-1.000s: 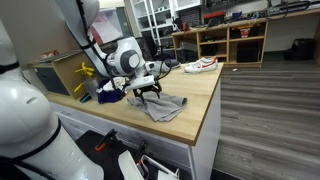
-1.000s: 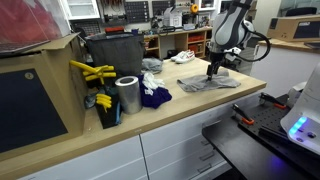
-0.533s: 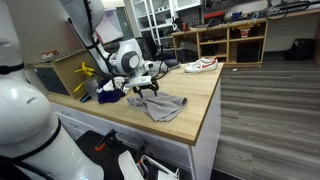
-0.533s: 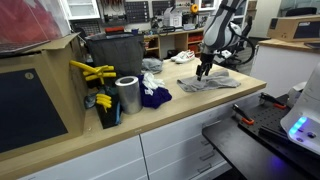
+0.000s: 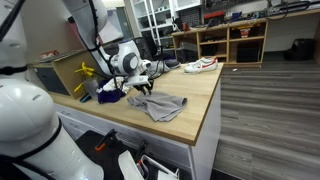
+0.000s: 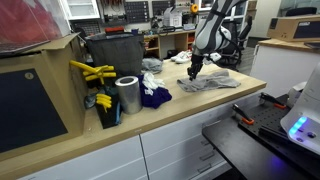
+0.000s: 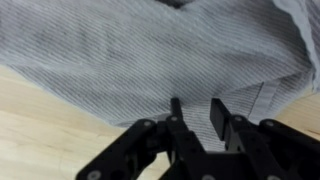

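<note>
A grey striped cloth (image 5: 166, 105) (image 6: 211, 83) lies crumpled on the wooden counter (image 5: 203, 118) (image 6: 185, 112). My gripper (image 5: 141, 89) (image 6: 191, 75) hangs low over the cloth's edge nearest the blue cloth. In the wrist view the grey cloth (image 7: 150, 50) fills most of the frame and bare wood (image 7: 45, 135) shows beside it. My gripper (image 7: 197, 108) has its two black fingers drawn partway together, with a narrow gap left and grey fabric showing in it. Whether the fingertips (image 7: 218, 112) press into the fabric is not visible.
A dark blue cloth (image 5: 112, 95) (image 6: 153, 96) lies close by the gripper. A metal can (image 6: 127, 95), yellow tools (image 6: 92, 72) and a dark bin (image 6: 112, 55) stand along the counter. A white shoe (image 5: 200, 65) (image 6: 183, 57) sits at the far end.
The gripper has moved along the grey cloth toward the blue cloth and come lower. Its fingers stood wide apart before and now stand much closer together.
</note>
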`<state>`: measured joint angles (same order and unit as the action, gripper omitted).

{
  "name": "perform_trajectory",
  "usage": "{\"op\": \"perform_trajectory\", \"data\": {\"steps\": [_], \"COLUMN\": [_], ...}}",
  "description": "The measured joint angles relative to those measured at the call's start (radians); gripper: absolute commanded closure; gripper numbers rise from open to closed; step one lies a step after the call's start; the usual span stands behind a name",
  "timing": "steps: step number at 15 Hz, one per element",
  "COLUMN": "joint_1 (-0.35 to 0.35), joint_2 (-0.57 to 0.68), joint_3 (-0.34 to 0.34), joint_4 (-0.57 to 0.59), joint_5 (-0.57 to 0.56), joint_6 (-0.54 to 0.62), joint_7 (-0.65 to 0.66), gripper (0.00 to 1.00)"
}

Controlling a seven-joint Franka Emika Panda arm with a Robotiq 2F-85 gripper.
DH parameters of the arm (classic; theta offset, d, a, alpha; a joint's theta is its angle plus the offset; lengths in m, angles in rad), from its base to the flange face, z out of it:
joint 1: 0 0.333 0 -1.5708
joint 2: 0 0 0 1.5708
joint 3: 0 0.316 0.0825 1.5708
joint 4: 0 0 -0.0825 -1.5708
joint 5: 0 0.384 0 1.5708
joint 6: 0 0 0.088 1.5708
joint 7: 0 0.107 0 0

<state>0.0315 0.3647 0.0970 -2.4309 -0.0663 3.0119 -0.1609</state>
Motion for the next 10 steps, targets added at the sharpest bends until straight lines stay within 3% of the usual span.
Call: {"op": "perform_trajectory", "data": {"steps": [2, 10], "joint_1": [0.011, 0.049], "joint_2": [0.013, 0.075], "joint_3": [0.008, -0.005], "joint_4": [0.021, 0.061], "joint_5": [0.0, -0.002], "joint_6": [0.002, 0.006], "joint_7": [0.02, 0.051], "gripper": [1.0, 1.0]}}
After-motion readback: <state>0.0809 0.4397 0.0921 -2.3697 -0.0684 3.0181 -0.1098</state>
